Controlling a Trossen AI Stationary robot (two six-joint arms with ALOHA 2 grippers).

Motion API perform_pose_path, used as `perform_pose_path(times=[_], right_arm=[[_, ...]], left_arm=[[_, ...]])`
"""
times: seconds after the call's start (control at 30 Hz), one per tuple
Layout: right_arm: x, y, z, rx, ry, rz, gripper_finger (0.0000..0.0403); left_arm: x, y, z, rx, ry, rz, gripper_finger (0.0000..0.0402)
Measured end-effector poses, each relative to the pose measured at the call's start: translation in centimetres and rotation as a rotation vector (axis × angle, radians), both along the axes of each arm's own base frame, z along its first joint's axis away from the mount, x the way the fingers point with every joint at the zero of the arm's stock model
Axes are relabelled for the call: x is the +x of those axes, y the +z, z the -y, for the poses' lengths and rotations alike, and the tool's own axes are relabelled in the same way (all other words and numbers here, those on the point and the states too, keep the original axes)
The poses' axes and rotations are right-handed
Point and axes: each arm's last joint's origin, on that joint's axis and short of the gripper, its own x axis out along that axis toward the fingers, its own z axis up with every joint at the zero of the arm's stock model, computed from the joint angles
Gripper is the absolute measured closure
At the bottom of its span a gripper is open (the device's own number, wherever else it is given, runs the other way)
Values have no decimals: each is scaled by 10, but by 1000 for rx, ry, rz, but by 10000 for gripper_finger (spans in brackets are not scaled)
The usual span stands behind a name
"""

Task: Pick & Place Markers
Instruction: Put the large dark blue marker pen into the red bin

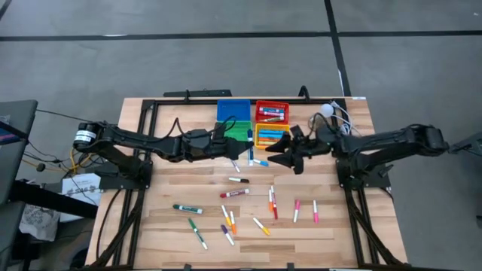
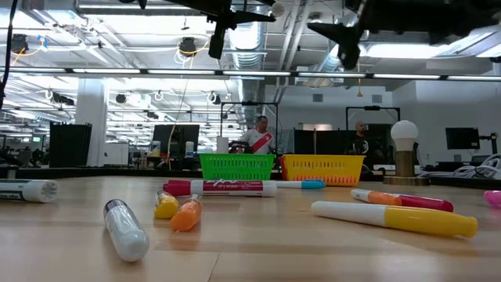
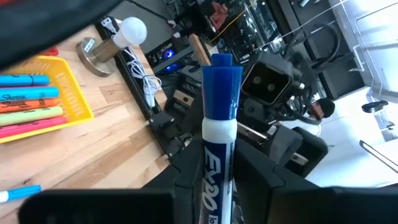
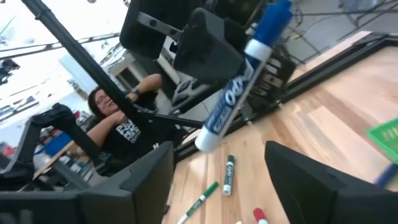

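A: What does the left end effector [image 3: 217, 205] have?

B: It is closed on a blue-capped marker [image 3: 217, 124], a smooth white barrel with a dark blue label and white lettering, gripped low on the barrel so the cap end sticks out past the fingers. From the right wrist view the same marker [image 4: 239, 87] hangs tilted in the air above the table.

A: And the right end effector [image 4: 217, 180]?

B: Its two dark, flat-sided fingers stand wide apart with nothing between them. It sits just beside the yellow bin [image 1: 269, 135], facing the left one.

A: Where are the other markers?

B: Loose markers [image 1: 234, 193] lie scattered over the pale wooden plank table [image 1: 158, 181], short thin sticks with red, pink, orange, green and purple caps. A few lie inside the yellow latticed plastic bin and the red bin [image 1: 272, 111]. The green bin [image 2: 237, 165] and a blue bin [image 1: 233, 110] stand alongside
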Motion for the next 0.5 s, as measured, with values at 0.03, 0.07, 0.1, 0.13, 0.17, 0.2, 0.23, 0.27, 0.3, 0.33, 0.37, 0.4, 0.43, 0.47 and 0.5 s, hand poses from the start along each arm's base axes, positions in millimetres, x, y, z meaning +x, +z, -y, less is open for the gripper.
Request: perform_pose_path(times=[0.03, 0.07, 0.1, 0.13, 0.17, 0.2, 0.23, 0.27, 0.3, 0.33, 0.37, 0.4, 0.43, 0.47, 0.5], right_arm=[[5, 2, 2, 1, 8, -2, 147], [9, 3, 4, 1, 13, -7, 143], [13, 3, 5, 2, 22, -13, 141], [17, 3, 6, 4, 28, -19, 139], [22, 3, 6, 9, 36, -27, 138], [25, 3, 8, 18, 38, -34, 138], [29, 2, 8, 25, 39, -44, 137], [32, 1, 9, 26, 38, -49, 137], [36, 1, 10, 26, 37, -54, 137], [38, 0, 10, 26, 37, -60, 137], [41, 0, 11, 27, 42, -63, 137], [43, 1, 11, 27, 49, -62, 137], [46, 3, 11, 26, 53, -59, 137], [49, 4, 11, 25, 55, -57, 137], [52, 4, 11, 25, 56, -59, 137]], left_arm=[[0, 0, 0, 0, 0, 0, 334], [0, 0, 0, 0, 0, 0, 334], [0, 0, 0, 0, 0, 0, 334], [0, 0, 0, 0, 0, 0, 334], [0, 0, 0, 0, 0, 0, 334], [0, 0, 0, 0, 0, 0, 334], [0, 0, 0, 0, 0, 0, 334], [0, 0, 0, 0, 0, 0, 334], [0, 0, 0, 0, 0, 0, 334], [0, 0, 0, 0, 0, 0, 334], [0, 0, 0, 0, 0, 0, 334], [0, 0, 0, 0, 0, 0, 334], [0, 0, 0, 0, 0, 0, 334], [0, 0, 0, 0, 0, -1, 334], [0, 0, 0, 0, 0, -1, 334]])
